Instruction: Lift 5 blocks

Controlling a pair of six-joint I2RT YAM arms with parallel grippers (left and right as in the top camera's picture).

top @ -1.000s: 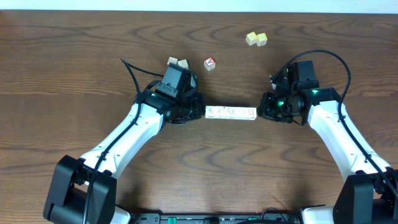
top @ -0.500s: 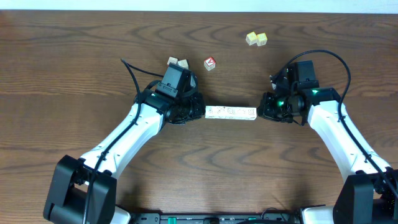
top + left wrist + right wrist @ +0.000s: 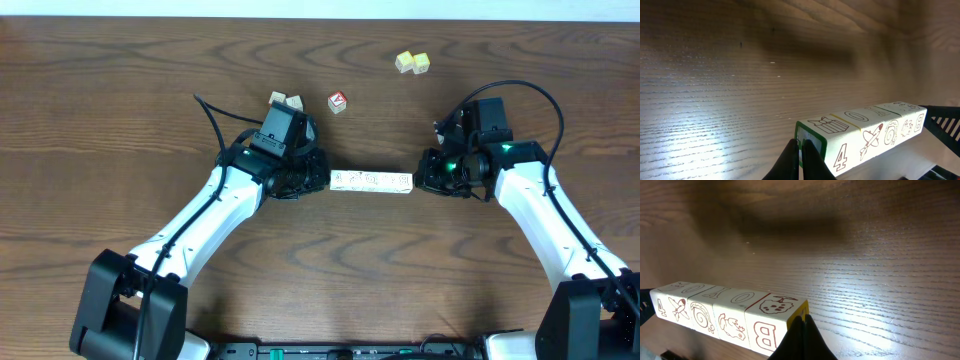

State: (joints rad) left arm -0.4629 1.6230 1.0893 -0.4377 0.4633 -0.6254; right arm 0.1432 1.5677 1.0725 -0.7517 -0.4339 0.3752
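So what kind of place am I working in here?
Probably a robot test bench: a dark wood-grain table, two white-and-black robot arms, and a row of whitish wooden picture cubes between them.

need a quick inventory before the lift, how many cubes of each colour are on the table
whitish picture blocks, in one row: 5
pale yellow cubes: 2
red-and-white cube: 1
tan cubes, partly hidden: 2
total: 10

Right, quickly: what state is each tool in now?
Left tool: closed, tips pressed against the block row at one end.
Right tool: closed, pressed against the other end.
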